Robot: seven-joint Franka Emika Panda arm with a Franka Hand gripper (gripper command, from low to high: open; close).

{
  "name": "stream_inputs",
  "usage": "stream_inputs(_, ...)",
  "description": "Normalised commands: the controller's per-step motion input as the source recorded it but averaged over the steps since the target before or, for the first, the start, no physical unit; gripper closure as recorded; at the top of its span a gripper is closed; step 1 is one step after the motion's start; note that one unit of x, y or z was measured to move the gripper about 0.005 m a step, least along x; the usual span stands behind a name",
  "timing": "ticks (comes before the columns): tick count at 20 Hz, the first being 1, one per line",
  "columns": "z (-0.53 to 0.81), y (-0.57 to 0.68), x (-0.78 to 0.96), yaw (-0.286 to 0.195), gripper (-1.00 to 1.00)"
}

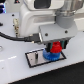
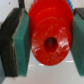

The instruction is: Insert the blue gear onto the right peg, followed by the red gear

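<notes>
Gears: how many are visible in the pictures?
2. The red gear is held in the gripper, above the blue gear, which lies on the grey plate. Others may be hidden.

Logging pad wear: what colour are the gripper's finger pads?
Teal-green pads, on black fingers, clamping the red gear; clearest in the wrist view.

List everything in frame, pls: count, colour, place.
red gear: 1, bright red, clamped between the gripper pads, directly above the blue gear.
blue gear: 1, blue, on the plate at its end toward the exterior view's right, below the red gear.
plate: 1, grey with black border, on the table.
table: 1, white, under everything.
cable: 1, black, runs to the arm from the exterior view's left.
gripper: 1, pads teal, shut on the red gear.
</notes>
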Motion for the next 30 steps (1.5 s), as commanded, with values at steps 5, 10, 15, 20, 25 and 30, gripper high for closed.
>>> stream_inputs(5,0.03,0.0,0.03,0.0,1.0)
stream_inputs(10,0.0,0.0,0.04,0.0,1.0)
stream_inputs(15,0.24,0.0,0.04,0.0,1.0)
stream_inputs(20,0.03,0.0,0.06,0.0,1.0)
stream_inputs(25,-0.18,0.0,0.06,0.0,1.0)
stream_inputs(30,-0.2,0.0,0.08,0.0,1.0)
